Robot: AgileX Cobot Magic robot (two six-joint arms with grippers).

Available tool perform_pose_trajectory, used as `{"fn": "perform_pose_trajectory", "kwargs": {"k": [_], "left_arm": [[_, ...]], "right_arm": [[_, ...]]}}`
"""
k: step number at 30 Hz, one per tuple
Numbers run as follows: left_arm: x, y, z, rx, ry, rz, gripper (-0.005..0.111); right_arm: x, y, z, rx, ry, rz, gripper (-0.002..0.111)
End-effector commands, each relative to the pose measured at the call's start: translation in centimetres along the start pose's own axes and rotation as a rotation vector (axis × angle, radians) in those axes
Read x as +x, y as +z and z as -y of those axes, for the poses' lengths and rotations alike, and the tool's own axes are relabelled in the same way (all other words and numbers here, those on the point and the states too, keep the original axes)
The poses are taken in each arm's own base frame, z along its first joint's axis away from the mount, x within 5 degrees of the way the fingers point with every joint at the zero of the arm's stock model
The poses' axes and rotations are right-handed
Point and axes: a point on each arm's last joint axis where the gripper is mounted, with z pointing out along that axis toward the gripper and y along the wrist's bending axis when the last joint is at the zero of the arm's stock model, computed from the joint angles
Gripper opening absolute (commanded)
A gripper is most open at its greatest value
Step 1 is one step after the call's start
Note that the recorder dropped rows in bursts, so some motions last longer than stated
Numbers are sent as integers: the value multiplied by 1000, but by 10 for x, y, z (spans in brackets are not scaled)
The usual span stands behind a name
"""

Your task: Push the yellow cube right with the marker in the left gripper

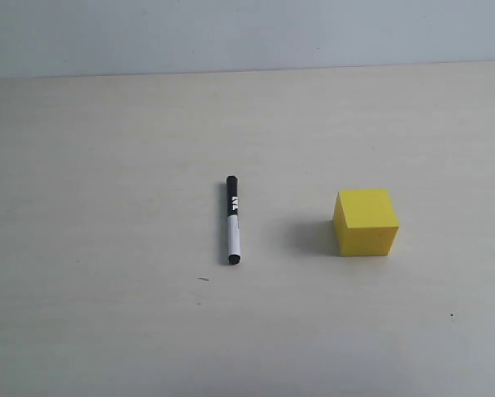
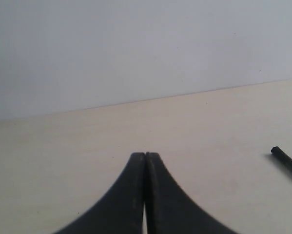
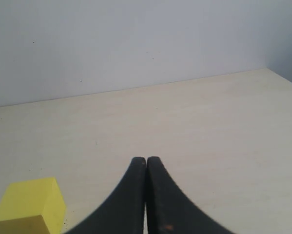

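The marker (image 1: pixel 233 220) lies flat on the table near the middle, black cap toward the back wall, white barrel toward the front. Its black tip (image 2: pixel 287 160) shows at the edge of the left wrist view. The yellow cube (image 1: pixel 365 222) rests on the table to the marker's right, apart from it, and also appears in the right wrist view (image 3: pixel 29 205). My left gripper (image 2: pixel 145 154) is shut with nothing between its fingers. My right gripper (image 3: pixel 146 159) is likewise shut and empty. Neither arm shows in the exterior view.
The light wooden table (image 1: pixel 107 165) runs back to a pale wall (image 1: pixel 247 33). The table's right edge (image 3: pixel 284 78) shows in the right wrist view. A small dark speck (image 1: pixel 203 279) lies in front of the marker.
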Motion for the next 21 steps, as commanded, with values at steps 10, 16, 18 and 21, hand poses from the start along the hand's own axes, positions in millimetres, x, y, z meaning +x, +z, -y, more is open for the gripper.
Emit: {"fn": "perform_pose_trajectory", "kwargs": {"k": [10,16,18,21], "left_arm": [[4,1,0,-3,7,8,0],[6,1,0,-2,7,-13,0],[6,1,0,-2,7,-13,0],[6,1,0,-2,7,-13,0]], "right_arm": [[1,0,0,3,-15,6,0],[1,0,0,3,-15,6,0],[1,0,0,3,-15,6,0],[1,0,0,3,-15,6,0]]}}
